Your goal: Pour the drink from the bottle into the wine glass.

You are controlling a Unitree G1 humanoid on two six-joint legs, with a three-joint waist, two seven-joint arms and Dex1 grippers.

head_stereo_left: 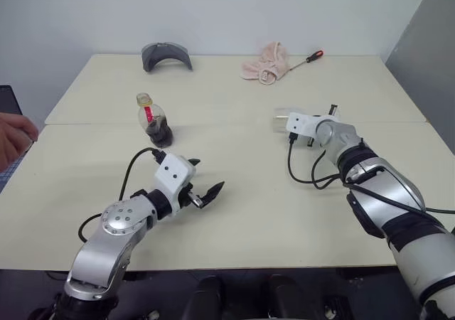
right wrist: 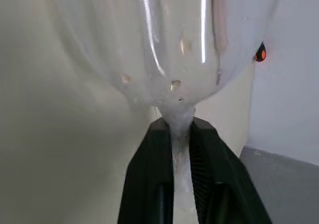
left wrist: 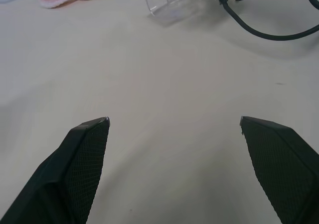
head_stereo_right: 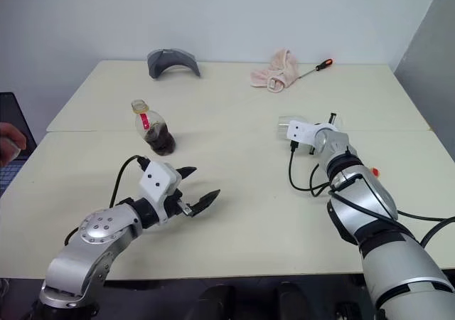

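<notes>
A pale cream table (head_stereo_left: pixel 234 213), made of two tops butted along a seam, stands against a plain white wall, with a grey curved object (head_stereo_left: pixel 166 55), a pink cloth (head_stereo_left: pixel 264 62) and a red-handled screwdriver (head_stereo_left: pixel 307 58) near its far edge. The bottle (head_stereo_left: pixel 153 121), holding dark drink (head_stereo_left: pixel 159 131) in its lower part, stands upright on the robot's left side; the wine glass (left wrist: pixel 169 2) lies on its side well apart to the right. The right gripper (right wrist: pixel 180 134) is clamped on the glass's stem, and the left gripper (head_stereo_left: pixel 202 181) hangs over bare tabletop with jaws wide, empty.
</notes>
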